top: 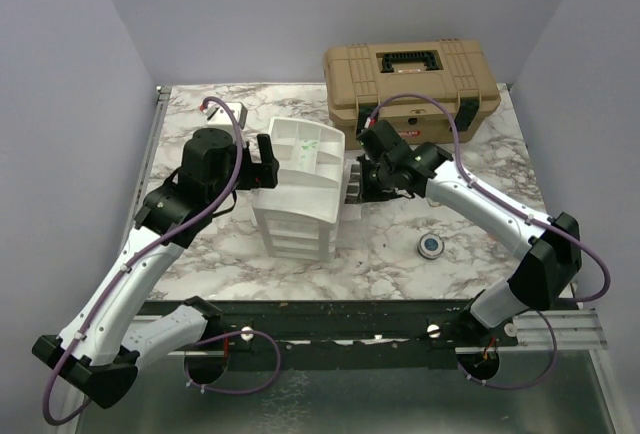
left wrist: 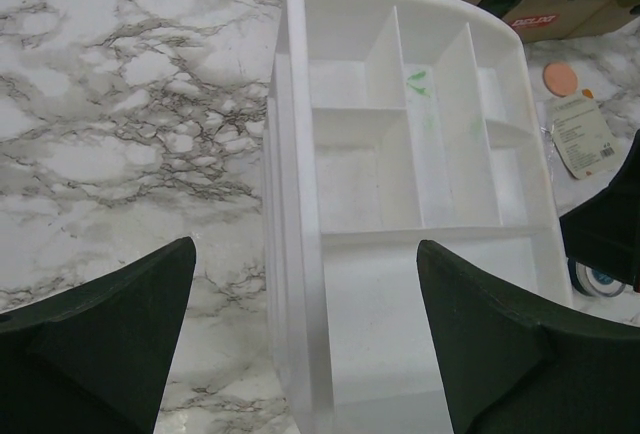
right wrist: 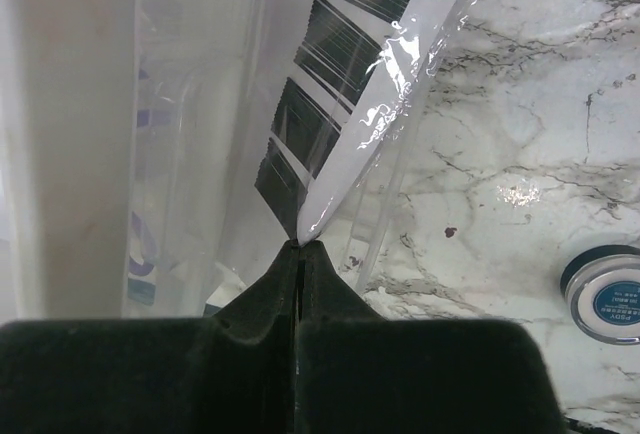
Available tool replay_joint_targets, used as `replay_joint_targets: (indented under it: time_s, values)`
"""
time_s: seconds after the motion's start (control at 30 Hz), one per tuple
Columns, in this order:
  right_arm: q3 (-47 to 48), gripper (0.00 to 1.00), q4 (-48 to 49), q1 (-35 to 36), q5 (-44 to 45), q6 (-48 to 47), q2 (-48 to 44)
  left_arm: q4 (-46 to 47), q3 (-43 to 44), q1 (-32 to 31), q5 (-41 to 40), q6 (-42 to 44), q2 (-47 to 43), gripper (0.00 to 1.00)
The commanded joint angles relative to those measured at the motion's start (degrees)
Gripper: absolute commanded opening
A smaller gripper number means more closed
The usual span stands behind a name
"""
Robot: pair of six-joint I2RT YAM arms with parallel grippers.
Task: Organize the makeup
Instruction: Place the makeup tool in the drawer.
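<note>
Between right claw point(right wrist: 298, 246) tips (edgewise): clear palette point(right wrist: 335, 104)

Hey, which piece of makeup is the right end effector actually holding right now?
The clear palette with dark false-lash strips, pinched at its clear edge by the shut right end effector. The round blue-centred compact lies untouched on the marble table.

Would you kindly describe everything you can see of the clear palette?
The palette is a flat, glossy case of clear plastic holding rows of dark false-lash strips. It stands tilted on edge close beside the white drawer unit, on that unit's right; whether they touch is unclear. The right end effector, shut, pinches its clear edge. Whether its lower edge rests on the table cannot be told.
</note>
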Motion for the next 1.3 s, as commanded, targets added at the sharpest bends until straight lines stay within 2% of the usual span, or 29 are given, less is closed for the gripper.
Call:
replay_joint_targets:
  time_s: [0.0, 0.4, 0.5, 0.67, 0.9, 1.0, 1.07, 1.17, 1.27]
  values:
    - [-0.18, 0.01, 0.21, 0.29, -3.36, -0.42, -0.41, 1.39, 2.04, 0.05, -2.56, 1.25, 0.65, 0.93]
    - [-2.85, 0.01, -2.66, 0.41, -4.37, -0.51, -2.78, 1.42, 2.48, 0.03, -2.15, 0.75, 1.18, 0.93]
    - [-5.97, 0.01, 2.32, 0.44, -4.05, -0.26, -3.98, 1.64, 1.82, 0.00, -1.91, 0.28, 0.91, 0.93]
    - [-1.60, 0.01, 2.51, 0.43, -2.48, -0.69, 0.25, 1.06, 1.73, 0.07, -0.29, -0.41, 0.40, 0.93]
    - [-2.99, 0.05, 8.39, 0.44, -4.38, 0.77, 1.96, 0.62, 0.94, 0.06, 0.24, -1.15, -1.01, 0.93]
    - [-1.93, 0.13, 9.03, 0.45, -8.00, -0.85, 2.51, 0.58, 1.40, 0.04, 0.75, -1.03, -0.48, 0.93]
    - [-1.67, 0.28, 8.49, 0.40, -7.04, -1.25, 1.53, 0.53, 1.64, 0.02, 1.44, -0.89, -0.09, 0.93]
    - [-3.26, 0.45, 9.14, 0.38, -5.08, -2.20, -2.07, 0.50, 1.47, 0.07, 1.82, -0.83, 0.11, 0.93]
    - [-3.07, 0.46, 8.06, 0.41, -2.43, -2.46, -5.76, 0.48, 1.21, 0.07, 1.78, -0.74, 0.21, 0.93]
